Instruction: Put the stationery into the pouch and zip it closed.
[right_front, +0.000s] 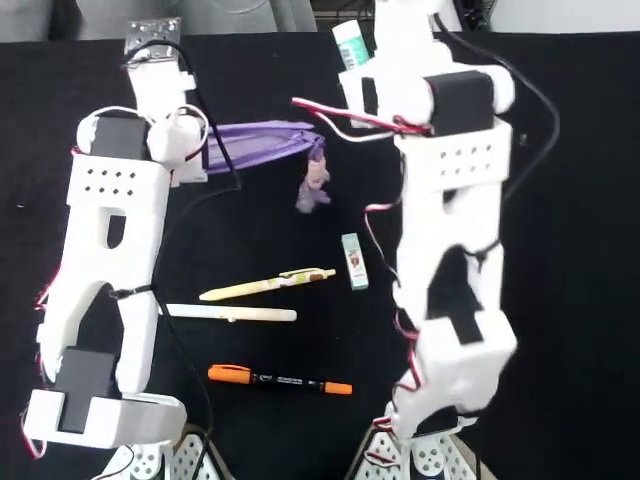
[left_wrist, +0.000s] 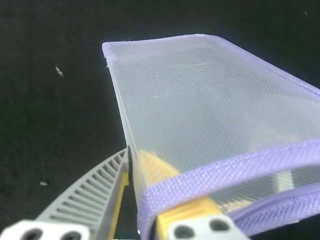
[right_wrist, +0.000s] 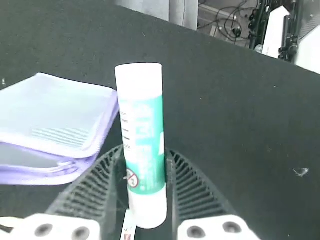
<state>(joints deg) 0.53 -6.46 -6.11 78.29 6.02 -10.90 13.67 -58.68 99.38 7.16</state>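
The purple mesh pouch (right_front: 262, 143) is held up over the back of the black table, a pinkish charm (right_front: 314, 186) hanging off its zip end. My left gripper (right_front: 200, 152) is shut on the pouch's (left_wrist: 210, 115) edge near its opening, with the yellow pad (left_wrist: 157, 172) inside the mesh and the grey finger (left_wrist: 92, 197) outside. My right gripper (right_front: 355, 68) is held above the table right of the pouch and is shut on an upright white and green glue stick (right_front: 349, 43). The glue stick (right_wrist: 142, 140) stands between the fingers, with the pouch (right_wrist: 55, 122) just beside it.
Between the arms lie a small green and white eraser (right_front: 353, 262), a yellow pen (right_front: 268, 285), a white pen (right_front: 230, 313) and an orange-capped black marker (right_front: 280, 380). Red cables trail from the right arm over the table's back. The table's back edge is close behind the pouch.
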